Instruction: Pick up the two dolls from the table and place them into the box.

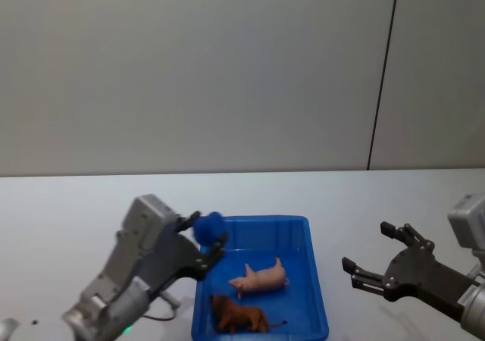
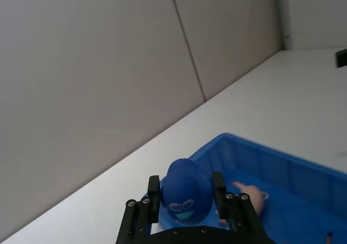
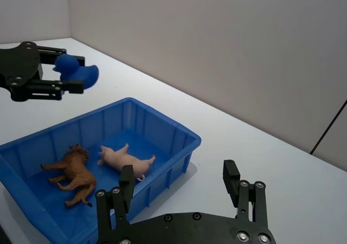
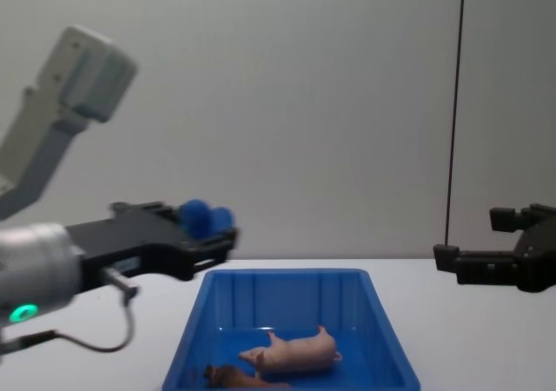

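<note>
I judge the task not yet done: one doll has still to go in the blue box (image 1: 314,280) on the white table (image 1: 61,204). The pale pink pig (image 1: 261,278) lies on its side mid-box, the brown shaggy lion (image 1: 239,316) beside it. My left gripper (image 1: 203,244) clamps a small blue duck (image 1: 209,225) (a task doll) above the box's far left corner. My right gripper (image 1: 371,254) hovers spread and empty, right of the box.
</note>
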### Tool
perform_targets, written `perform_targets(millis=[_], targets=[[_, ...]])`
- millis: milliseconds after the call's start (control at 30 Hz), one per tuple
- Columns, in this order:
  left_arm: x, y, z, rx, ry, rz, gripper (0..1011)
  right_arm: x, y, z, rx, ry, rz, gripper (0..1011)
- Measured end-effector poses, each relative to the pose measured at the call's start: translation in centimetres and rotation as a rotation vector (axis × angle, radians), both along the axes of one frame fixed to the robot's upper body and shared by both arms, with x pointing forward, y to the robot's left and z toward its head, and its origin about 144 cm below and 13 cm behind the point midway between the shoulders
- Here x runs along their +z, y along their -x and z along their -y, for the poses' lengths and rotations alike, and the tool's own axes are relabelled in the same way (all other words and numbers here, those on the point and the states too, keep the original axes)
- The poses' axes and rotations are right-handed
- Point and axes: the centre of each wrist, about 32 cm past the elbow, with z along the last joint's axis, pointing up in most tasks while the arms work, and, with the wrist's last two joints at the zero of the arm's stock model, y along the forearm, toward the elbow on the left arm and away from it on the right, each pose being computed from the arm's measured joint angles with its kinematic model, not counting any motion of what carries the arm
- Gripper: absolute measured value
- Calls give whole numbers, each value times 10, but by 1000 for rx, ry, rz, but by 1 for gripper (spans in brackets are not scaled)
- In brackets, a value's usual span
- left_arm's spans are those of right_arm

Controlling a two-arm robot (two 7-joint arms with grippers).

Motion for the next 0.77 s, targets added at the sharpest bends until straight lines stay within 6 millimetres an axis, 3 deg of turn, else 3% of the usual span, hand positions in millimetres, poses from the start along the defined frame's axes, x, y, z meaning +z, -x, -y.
perform_targets(millis=[200,433,533,767], targets=[[0,-6,26,-83,35,7,733,0,0,0,0,0,0,1001],[1,-8,36,-122,58,21,941,0,0,0,0,0,0,1001],[2,-7,36,-127,68,29,1001,0,0,0,0,0,0,1001],[3,-4,33,-130,85,45,1001,0,0,0,0,0,0,1001]])
